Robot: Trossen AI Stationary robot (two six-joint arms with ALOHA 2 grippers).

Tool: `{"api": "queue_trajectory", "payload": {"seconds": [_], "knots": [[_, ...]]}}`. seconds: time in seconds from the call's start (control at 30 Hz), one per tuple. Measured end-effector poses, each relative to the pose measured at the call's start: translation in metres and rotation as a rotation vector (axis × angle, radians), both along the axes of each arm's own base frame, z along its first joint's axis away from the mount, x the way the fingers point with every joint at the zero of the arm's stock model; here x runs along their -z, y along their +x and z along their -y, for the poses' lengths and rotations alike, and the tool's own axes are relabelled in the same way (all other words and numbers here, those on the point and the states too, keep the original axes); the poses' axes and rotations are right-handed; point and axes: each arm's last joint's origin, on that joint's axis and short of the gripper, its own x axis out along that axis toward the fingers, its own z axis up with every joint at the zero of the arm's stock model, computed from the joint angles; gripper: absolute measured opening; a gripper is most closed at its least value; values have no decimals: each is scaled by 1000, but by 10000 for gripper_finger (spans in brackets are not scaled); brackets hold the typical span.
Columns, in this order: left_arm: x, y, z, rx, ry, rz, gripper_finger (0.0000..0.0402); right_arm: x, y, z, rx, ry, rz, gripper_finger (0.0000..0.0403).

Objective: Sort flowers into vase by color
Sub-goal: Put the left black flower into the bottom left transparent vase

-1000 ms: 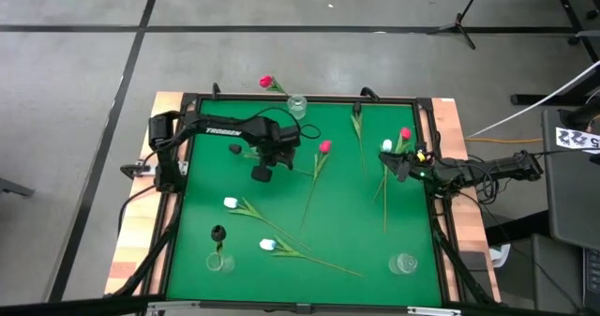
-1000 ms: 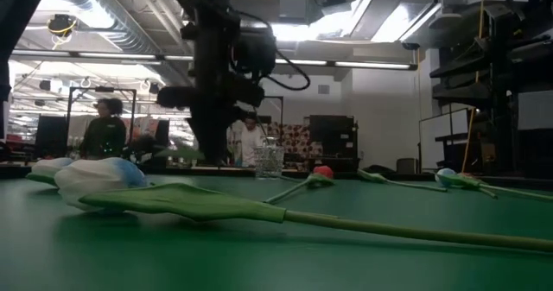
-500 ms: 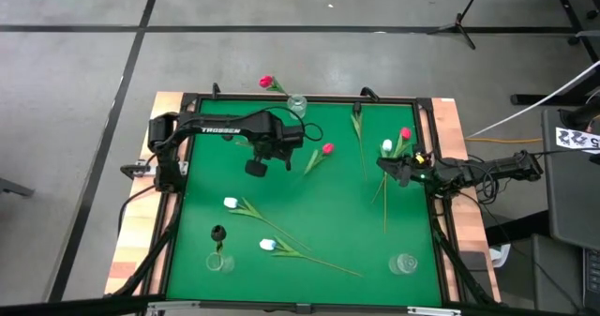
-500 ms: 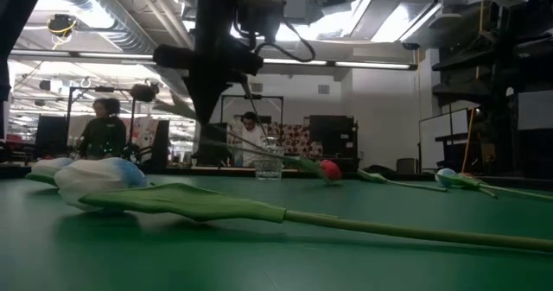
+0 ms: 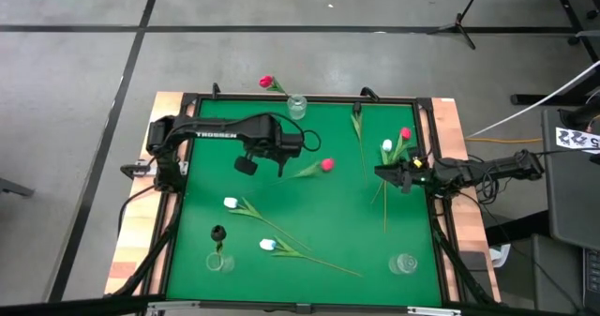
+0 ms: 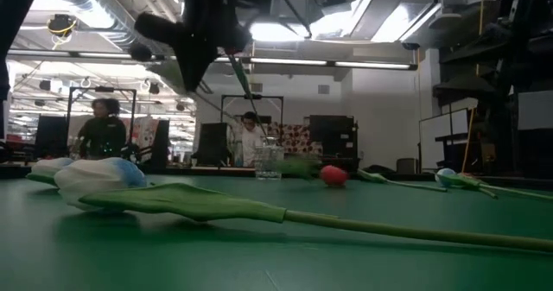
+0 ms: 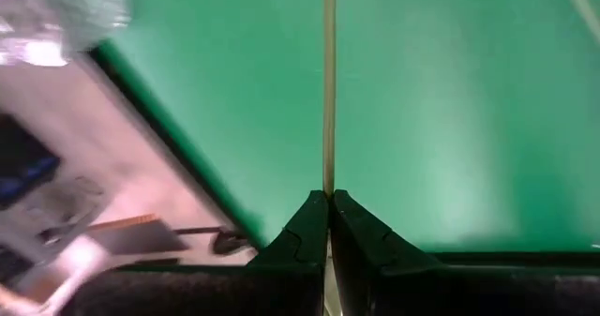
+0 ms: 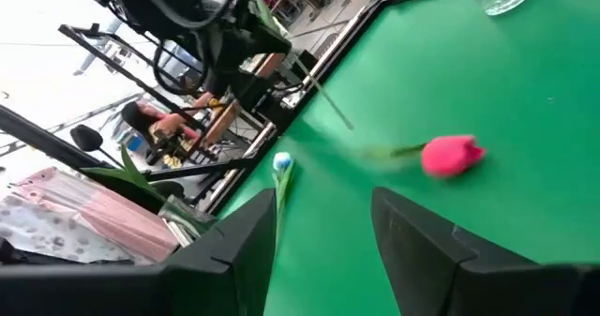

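My left gripper [image 5: 283, 164] hangs over the far-left part of the green table [image 5: 356, 232], shut on the thin stem of a dark flower [image 5: 327, 165]. In the low view the stem slants down from the gripper [image 6: 223, 51] to its bare end; whether that touches the table I cannot tell. A glass vase [image 5: 297, 105] at the far edge holds a pink-red flower [image 5: 266, 82] that leans out. My right gripper [image 5: 389, 173] stands open at the right edge, with nothing between its fingers [image 8: 412, 232]. My left gripper pinches the bare stem [image 7: 328, 175] between its two fingertips. The fingers slant down from above and the stem runs on past them, roughly along them. The flower is held stem end down, tilted, its head up by the gripper, its leaves [image 5: 305, 171] off the table.
Two white flowers [image 5: 231, 203] [image 5: 267, 245] lie near left. A vase [image 5: 217, 260] with a dark flower stands near the front left corner, an empty vase [image 5: 405, 263] near front right. A pink-red flower [image 5: 405, 133], a white one [image 5: 387, 145] and loose stems lie by the right gripper.
My left gripper has risen and tipped, drawing back toward the table's left with the stem in its hold. The pink-red flower, which lay flat on the table, still lies there, its stem swung round toward the left, its head staying low and drifting slightly toward the near edge.
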Motion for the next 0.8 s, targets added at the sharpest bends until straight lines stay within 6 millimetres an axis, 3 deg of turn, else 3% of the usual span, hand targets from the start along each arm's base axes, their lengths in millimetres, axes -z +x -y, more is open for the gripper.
{"api": "queue_trajectory", "payload": {"seconds": [0.2, 0.43, 0.6, 0.8], "knots": [[-20, 6, 8, 109, 108, 34, 2, -5, 3, 0, 7, -4, 42, 177], [-30, 13, 18, 284, 104, 32, 2, -19, 12, -2, 14, -123, 8, 177], [-30, 25, 20, 436, 134, 63, 4, -55, 33, -4, 57, -288, -70, 177], [-35, 40, 20, 597, 252, 78, 3, -101, 77, -8, 68, -384, -182, 177]]}}
